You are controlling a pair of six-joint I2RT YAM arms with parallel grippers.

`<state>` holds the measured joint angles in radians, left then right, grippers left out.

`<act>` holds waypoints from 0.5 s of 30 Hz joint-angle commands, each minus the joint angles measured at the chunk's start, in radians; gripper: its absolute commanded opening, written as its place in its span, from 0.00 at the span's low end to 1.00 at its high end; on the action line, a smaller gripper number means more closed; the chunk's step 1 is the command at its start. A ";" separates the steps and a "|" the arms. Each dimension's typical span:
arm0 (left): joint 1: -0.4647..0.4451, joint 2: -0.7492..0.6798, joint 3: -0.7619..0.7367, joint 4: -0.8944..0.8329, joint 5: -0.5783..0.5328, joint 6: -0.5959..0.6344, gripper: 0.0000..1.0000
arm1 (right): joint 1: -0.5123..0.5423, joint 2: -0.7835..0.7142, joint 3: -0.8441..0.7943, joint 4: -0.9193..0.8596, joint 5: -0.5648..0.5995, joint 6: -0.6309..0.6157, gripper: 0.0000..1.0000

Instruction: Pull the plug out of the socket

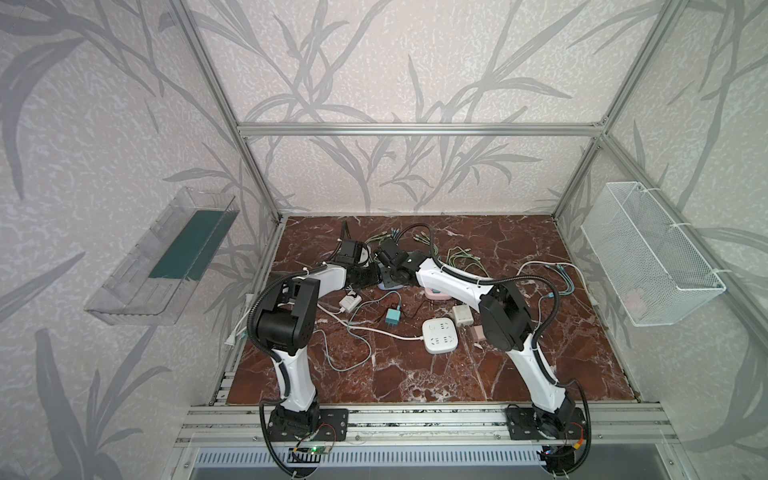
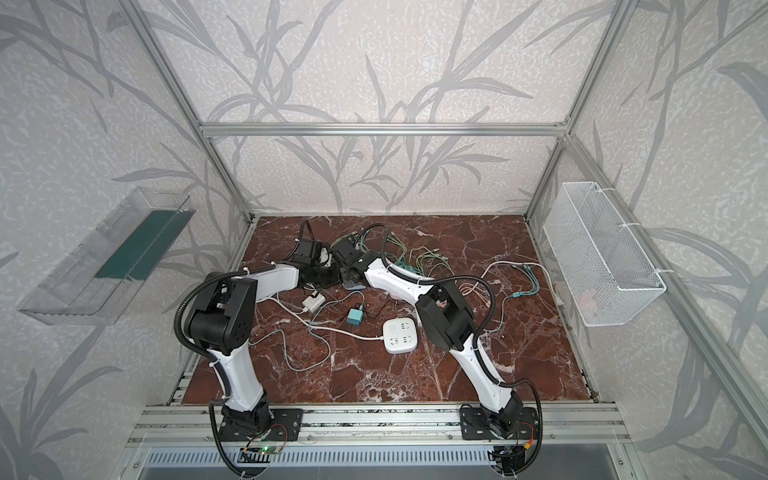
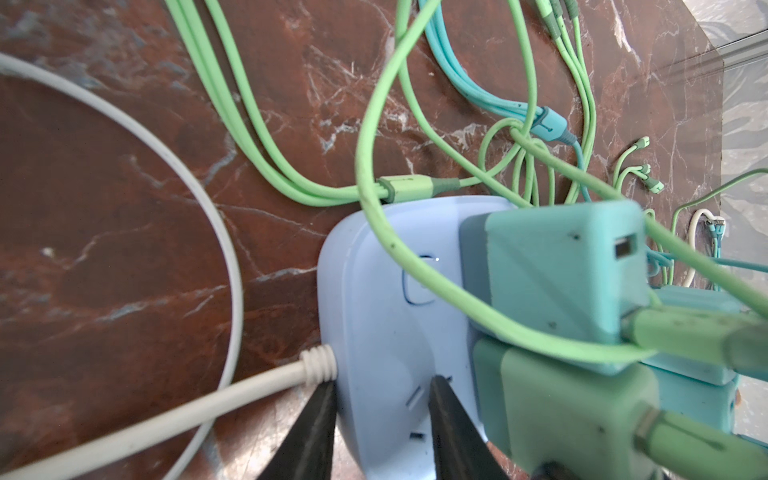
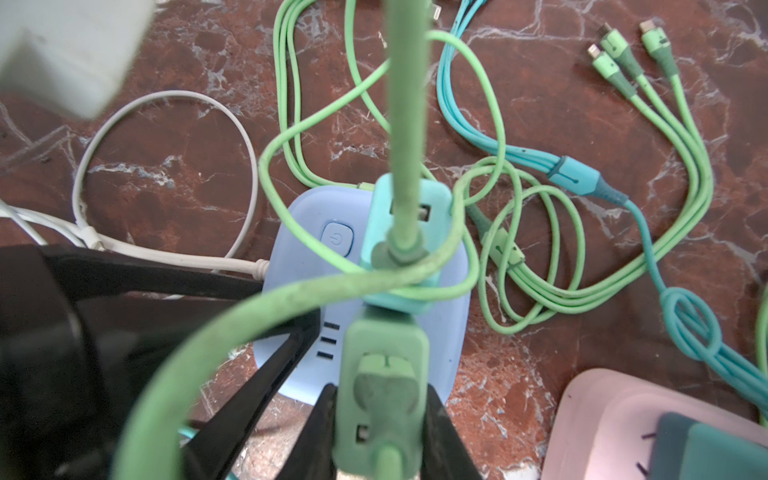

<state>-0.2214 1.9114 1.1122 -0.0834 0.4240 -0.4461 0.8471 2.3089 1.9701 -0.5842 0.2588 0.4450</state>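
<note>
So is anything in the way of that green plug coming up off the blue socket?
Nothing stands between the right end effector and the green plug; its fingers clamp it. But a loose green cable loops round the neighbouring teal plug, crossing close by the green one, and might snag as it lifts off the blue socket.

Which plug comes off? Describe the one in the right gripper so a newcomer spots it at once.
On the red marble table, find the pale blue socket block at the back, between the two arms. Two square adapters stand plugged into it side by side. Yours is the green adapter, clamped by the right gripper; the teal adapter beside it is ungripped.
</note>
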 commanded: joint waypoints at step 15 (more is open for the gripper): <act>-0.002 0.112 -0.030 -0.091 -0.095 0.023 0.38 | 0.056 -0.072 -0.027 0.004 -0.052 -0.015 0.20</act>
<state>-0.2214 1.9266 1.1286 -0.0822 0.4412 -0.4461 0.8467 2.2993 1.9480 -0.5678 0.2718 0.4461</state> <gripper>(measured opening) 0.383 0.283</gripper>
